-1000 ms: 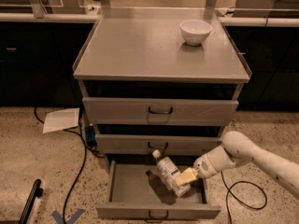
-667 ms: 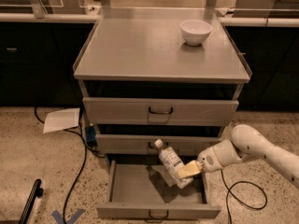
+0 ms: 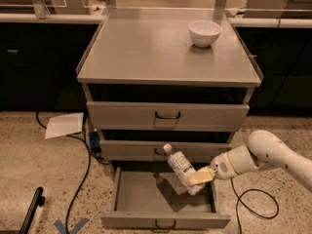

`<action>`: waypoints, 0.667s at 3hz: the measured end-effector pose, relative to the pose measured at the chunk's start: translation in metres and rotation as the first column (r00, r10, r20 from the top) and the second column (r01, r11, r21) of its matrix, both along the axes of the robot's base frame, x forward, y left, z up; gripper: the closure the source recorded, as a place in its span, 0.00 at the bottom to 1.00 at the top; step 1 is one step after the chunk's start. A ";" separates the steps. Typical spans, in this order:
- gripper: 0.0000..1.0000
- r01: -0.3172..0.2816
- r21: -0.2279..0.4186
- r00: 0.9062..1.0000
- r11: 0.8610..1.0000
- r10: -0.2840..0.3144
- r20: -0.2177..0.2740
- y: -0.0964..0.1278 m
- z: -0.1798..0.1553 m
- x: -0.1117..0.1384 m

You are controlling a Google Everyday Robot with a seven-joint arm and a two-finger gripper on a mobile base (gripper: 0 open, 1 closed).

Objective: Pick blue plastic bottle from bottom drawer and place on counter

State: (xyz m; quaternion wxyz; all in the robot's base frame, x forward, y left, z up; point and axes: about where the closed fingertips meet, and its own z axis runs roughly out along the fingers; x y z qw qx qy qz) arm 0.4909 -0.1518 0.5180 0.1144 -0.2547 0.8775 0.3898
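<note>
The blue plastic bottle (image 3: 181, 167) has a white cap and a white label. It hangs tilted, cap up and to the left, above the open bottom drawer (image 3: 141, 195). My gripper (image 3: 199, 177) comes in from the right on a white arm and is shut on the bottle's lower end. The bottle is clear of the drawer floor and level with the middle drawer's front. The counter (image 3: 146, 52) is the flat grey top of the cabinet, well above the gripper.
A white bowl (image 3: 204, 32) stands on the counter at the back right. The two upper drawers (image 3: 167, 115) are shut or nearly shut. A sheet of paper (image 3: 64, 125) and black cables (image 3: 82, 172) lie on the floor to the left. A cable loop (image 3: 253, 204) lies at the right.
My gripper has lifted the bottle up out of the bottom drawer. The bottle has gone from being held low in the drawer to hanging tilted above it.
</note>
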 end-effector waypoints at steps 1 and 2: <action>1.00 -0.014 0.013 1.000 1.000 0.014 -0.021 0.005 -0.007 -0.003; 1.00 -0.050 0.024 0.999 0.998 0.050 0.014 0.013 0.019 -0.012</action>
